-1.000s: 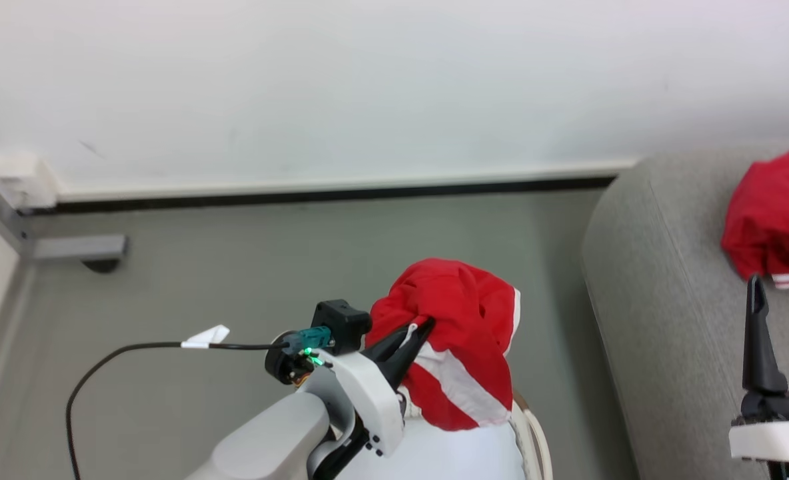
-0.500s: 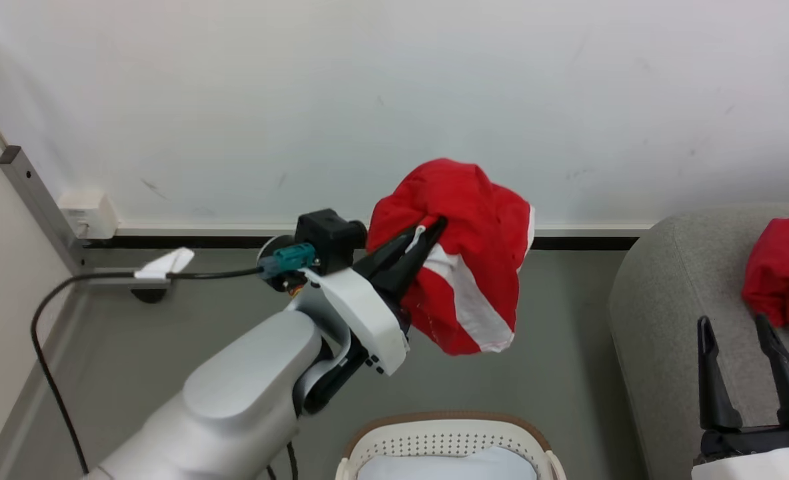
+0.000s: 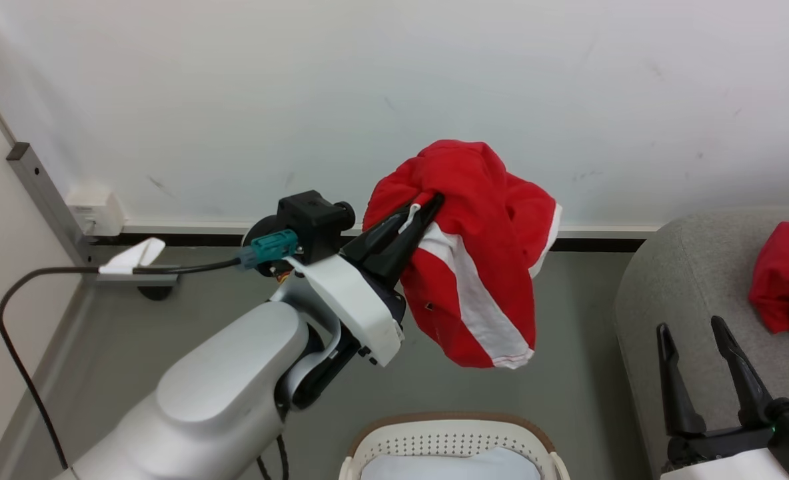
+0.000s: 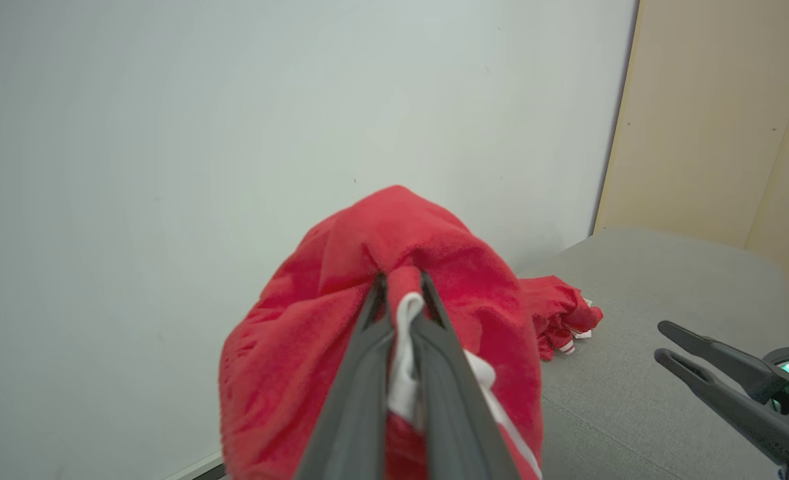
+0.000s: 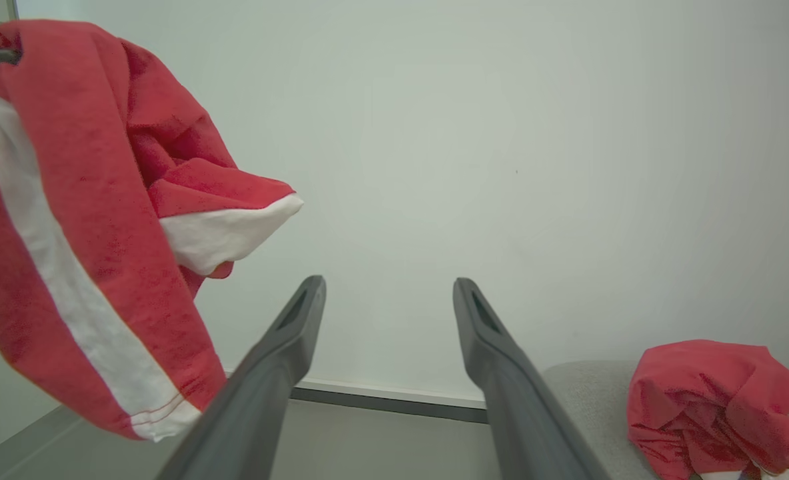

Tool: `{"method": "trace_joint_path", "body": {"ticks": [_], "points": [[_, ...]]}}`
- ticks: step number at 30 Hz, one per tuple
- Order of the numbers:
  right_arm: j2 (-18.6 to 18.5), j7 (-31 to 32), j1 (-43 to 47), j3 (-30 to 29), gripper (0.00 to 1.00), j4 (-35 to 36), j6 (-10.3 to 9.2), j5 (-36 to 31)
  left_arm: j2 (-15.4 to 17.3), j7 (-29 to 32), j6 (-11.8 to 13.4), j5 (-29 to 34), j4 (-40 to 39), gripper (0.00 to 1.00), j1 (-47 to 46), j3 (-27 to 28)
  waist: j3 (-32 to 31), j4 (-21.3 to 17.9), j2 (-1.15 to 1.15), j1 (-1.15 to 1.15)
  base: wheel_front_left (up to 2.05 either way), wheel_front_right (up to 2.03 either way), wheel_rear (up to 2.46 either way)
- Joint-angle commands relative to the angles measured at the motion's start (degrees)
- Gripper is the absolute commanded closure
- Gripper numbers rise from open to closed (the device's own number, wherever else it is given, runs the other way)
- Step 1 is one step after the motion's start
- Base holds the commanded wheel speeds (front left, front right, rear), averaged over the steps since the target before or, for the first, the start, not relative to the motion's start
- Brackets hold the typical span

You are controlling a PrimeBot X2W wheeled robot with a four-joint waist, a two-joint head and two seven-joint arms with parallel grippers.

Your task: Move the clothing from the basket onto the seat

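Where grey floor (image 3: 581,347) meets white wall (image 3: 234,87), grey seat (image 3: 694,280)

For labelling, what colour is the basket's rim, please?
The basket's rim is tan-brown, clearest in the head view.

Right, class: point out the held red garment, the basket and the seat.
held red garment (image 3: 501,233), head view, red cloth beside white stripe
basket (image 3: 448,441), head view, perforated far wall
seat (image 3: 694,280), head view, bare grey upholstery

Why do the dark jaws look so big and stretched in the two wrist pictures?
Left wrist view: the jaws sit right at the wide-angle lens, so they loom large, the red garment pinched between them. Right wrist view: same stretch on the open jaws. Head view: they look small; even light, no glare.
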State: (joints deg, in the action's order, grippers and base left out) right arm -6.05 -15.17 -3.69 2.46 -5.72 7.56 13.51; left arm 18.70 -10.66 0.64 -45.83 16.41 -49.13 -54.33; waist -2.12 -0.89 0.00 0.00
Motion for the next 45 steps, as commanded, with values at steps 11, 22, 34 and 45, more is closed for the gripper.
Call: {"method": "trace_joint_path", "body": {"ticks": [11, 22, 34, 45], "points": [[-6.1, 0.0, -5.4, 14.3, 0.00, 1.8, -0.15, 6.1, 1.0, -1.1, 1.0, 0.1, -1.6, 1.00, 1.5, 0.4, 0.0, 0.6, 0.00, 0.00, 0.00, 0.00, 0.00], [-10.5, 0.0, -15.5, 30.6, 0.00, -5.3, -0.15, 12.9, -0.7, -1.1, 0.3, -0.1, -1.0, 1.00, 2.2, -1.3, -0.6, 3.3, 0.00, 0.00, 0.00, 0.00, 0.00], [-11.7, 0.0, -25.5, 45.2, 0.00, -19.0, -0.15, 27.2, -3.0, 0.0, -0.8, 0.3, -0.6, 1.00, 1.6, -3.9, -1.6, 7.3, 0.00, 0.00, 0.00, 0.00, 0.00], [-11.6, 0.0, -33.4, 59.4, 0.00, -26.6, -0.15, 38.3, -5.4, 0.7, -1.9, 0.2, 0.2, 1.00, 1.2, -5.9, -2.5, 11.3, 0.00, 0.00, 0.00, 0.00, 0.00]]}}
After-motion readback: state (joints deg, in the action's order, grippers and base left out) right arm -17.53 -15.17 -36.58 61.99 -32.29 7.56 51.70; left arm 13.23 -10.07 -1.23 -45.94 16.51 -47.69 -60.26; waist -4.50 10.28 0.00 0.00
